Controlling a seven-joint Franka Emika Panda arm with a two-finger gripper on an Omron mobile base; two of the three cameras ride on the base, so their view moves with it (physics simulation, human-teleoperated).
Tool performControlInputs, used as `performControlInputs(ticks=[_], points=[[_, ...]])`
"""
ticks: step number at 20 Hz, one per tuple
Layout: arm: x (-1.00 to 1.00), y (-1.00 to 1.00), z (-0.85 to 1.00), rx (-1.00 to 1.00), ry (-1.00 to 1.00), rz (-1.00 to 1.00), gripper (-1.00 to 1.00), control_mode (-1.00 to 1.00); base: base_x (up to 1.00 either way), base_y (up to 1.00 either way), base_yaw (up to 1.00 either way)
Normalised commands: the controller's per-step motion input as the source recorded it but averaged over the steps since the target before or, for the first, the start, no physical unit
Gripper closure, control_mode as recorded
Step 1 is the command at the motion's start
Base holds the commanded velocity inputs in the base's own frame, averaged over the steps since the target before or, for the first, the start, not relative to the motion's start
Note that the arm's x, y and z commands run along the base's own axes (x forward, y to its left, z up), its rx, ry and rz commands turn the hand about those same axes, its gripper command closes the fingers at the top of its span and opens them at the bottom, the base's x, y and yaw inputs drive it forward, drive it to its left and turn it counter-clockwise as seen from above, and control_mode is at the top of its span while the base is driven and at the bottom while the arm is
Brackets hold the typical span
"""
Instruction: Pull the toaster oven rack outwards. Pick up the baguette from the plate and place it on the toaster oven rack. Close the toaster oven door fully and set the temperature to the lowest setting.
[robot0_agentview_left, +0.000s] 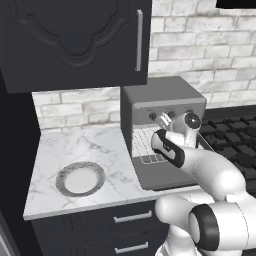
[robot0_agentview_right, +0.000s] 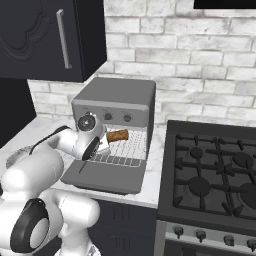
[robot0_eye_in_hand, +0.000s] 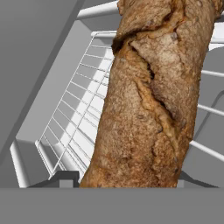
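Note:
The grey toaster oven (robot0_agentview_right: 117, 95) stands on the counter with its door (robot0_agentview_right: 100, 177) dropped flat toward me. Its wire rack (robot0_agentview_right: 125, 157) is pulled partway out over the door. My gripper (robot0_agentview_right: 107, 138) reaches into the oven mouth, shut on the brown baguette (robot0_agentview_right: 118, 135), which it holds level just above the rack. In the hand view the baguette (robot0_eye_in_hand: 148, 100) rises between my fingertips (robot0_eye_in_hand: 65, 177) with the rack's wires (robot0_eye_in_hand: 83, 113) behind it. The plate (robot0_agentview_left: 62, 182) lies bare on the marble counter, left of the oven (robot0_agentview_left: 160, 92).
A black stove (robot0_agentview_right: 215, 170) with burner grates adjoins the oven on the right. A dark wall cabinet (robot0_agentview_left: 75, 40) hangs above the counter's left part. Small knobs (robot0_agentview_right: 127, 118) run across the oven front, just above my hand. A brick wall stands behind.

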Motion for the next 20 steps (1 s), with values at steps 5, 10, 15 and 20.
performControlInputs(ticks=[5, 10, 15, 20], points=[[-0.05, -0.14, -0.47, 0.05, 0.0, -0.02, 1.0, -1.0, 0.0, 0.0, 0.0], [-0.01, -0.06, -0.47, 0.05, 0.0, -0.03, -1.0, -1.0, 0.0, 0.0, 0.0], [0.0, 0.0, -0.33, 0.01, 0.0, -0.03, -1.0, -1.0, 0.0, 0.0, 0.0], [0.0, -0.09, -0.21, 0.07, -0.04, -0.03, -1.0, -1.0, 0.0, 0.0, 0.0]])
